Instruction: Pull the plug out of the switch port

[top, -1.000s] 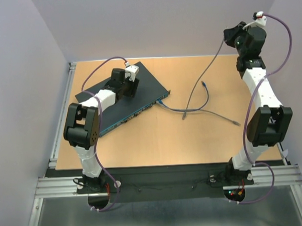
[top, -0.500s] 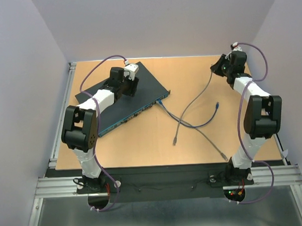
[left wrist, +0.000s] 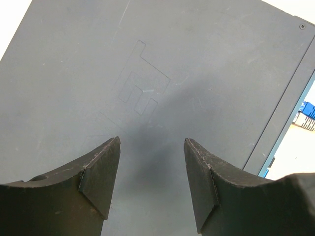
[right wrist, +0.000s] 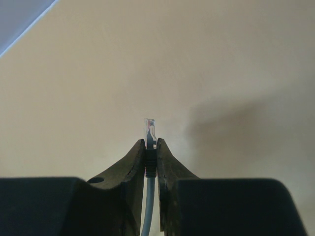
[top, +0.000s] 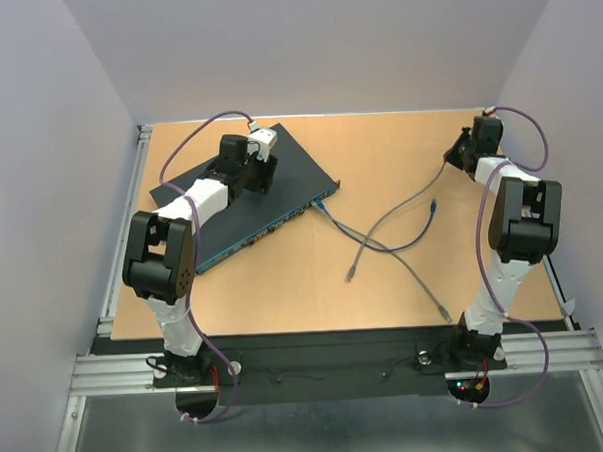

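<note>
Holding a clear plastic network plug (right wrist: 150, 127) by its neck: our right gripper (right wrist: 151, 147) is pinched narrow on it, the plug tip poking past the fingertips and its thin grey cable (right wrist: 148, 206) trailing back between them. It hangs low over the tan wooden table (top: 284, 287) at the far right edge.

Our left gripper (left wrist: 151, 162) is spread wide, with nothing between the fingers, directly above the lid of the flat dark navy switch box (left wrist: 162, 64). We can't tell whether the fingers touch the lid.

Risks from here, as we judge them:
- The grey cable crosses other loose cables (top: 414, 271) mid-table. Lifting or swinging it could snag them.
- A blue connector (top: 321, 198) sits at the switch's near right corner. A snag there would tug the box.
- The left gripper isn't clamping anything, so a tug could slide the switch.

The switch lies at the far left, well apart from the right gripper. We read the held plug as clear of the port.
</note>
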Robot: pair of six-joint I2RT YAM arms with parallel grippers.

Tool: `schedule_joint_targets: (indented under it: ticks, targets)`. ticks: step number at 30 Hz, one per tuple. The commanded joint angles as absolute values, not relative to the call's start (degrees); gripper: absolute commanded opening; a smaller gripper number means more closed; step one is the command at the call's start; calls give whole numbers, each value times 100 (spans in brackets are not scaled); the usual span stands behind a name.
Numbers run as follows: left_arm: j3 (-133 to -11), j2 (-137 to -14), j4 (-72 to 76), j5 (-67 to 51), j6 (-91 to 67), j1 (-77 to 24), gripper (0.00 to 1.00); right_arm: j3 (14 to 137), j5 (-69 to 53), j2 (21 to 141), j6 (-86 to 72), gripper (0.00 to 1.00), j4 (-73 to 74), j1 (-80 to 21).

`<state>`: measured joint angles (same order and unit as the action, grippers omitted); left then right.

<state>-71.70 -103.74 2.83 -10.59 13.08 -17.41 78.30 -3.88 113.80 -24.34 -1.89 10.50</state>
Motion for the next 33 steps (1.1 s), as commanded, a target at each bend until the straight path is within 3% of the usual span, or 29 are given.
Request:
schedule_joint_targets:
  ticks: [1,16,18,19,24,30,33]
  targets:
    - [-7137,-9993,264,-1204,1398,-1767,66,7963,342,10952,-2531,0,-422,1239]
    - [-7119,-9914,176,-1239,1441,-1828,66,7655,642,10916,-2646,2,-431,1635]
    - [-7119,-9923,176,-1222,1459,-1854,66,7655,327,10934,-2619,40,-422,1635]
    - [-7137,-9958,167,-1230,1459,-1863,66,7638,212,10934,-2619,52,-413,1643]
    - [-7181,-10002,158,-1222,1441,-1933,66,7453,-272,10671,-2549,100,-413,1521]
    - [-7190,-9975,70,-1204,1503,-2109,66,6944,-623,9889,-2022,100,-422,670]
    - [-7137,-9993,35,-1178,1547,-2127,66,6742,-2408,9852,-1872,98,-597,28]
